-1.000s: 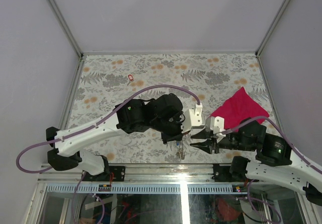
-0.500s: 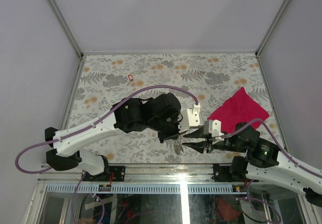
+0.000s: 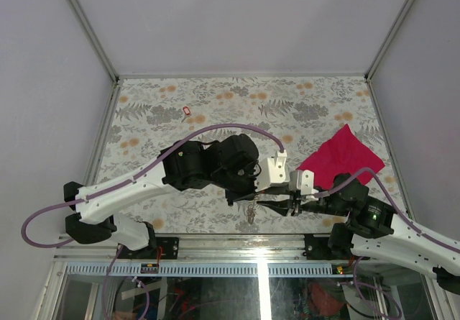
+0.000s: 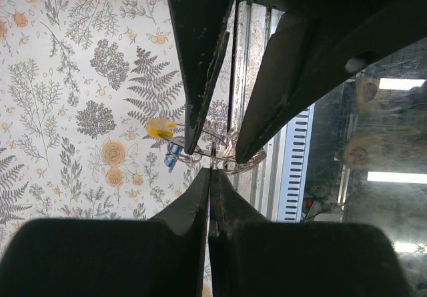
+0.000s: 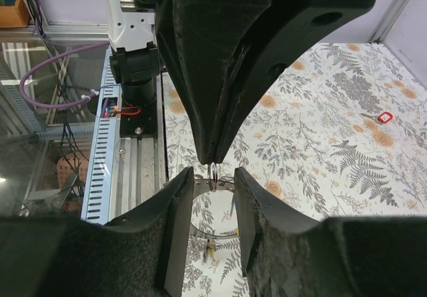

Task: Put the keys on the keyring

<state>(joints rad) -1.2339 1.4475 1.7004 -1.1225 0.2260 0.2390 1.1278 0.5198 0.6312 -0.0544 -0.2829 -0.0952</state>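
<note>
My left gripper (image 3: 251, 195) is shut on the top of the keyring (image 4: 235, 165), a thin silvery loop that hangs below it over the table's front edge. In the right wrist view the left gripper (image 5: 213, 159) points down and pinches the keyring (image 5: 215, 229). My right gripper (image 5: 212, 173) is open, one finger on each side of the ring's top, not touching it. It also shows in the top view (image 3: 264, 203). A yellow key (image 4: 160, 128) hangs on the ring beside a small blue tag (image 4: 172, 157). A red key (image 3: 187, 111) lies far back left on the table. The black key is not discernible.
A magenta cloth (image 3: 341, 154) lies at the right of the flower-patterned table (image 3: 215, 111). The metal rail (image 3: 237, 247) of the front edge is right under the grippers. Grey walls stand on the other three sides.
My right gripper has moved left to the left gripper, and its fingers now bracket the ring's top. The left gripper has shifted slightly, still holding the ring.
</note>
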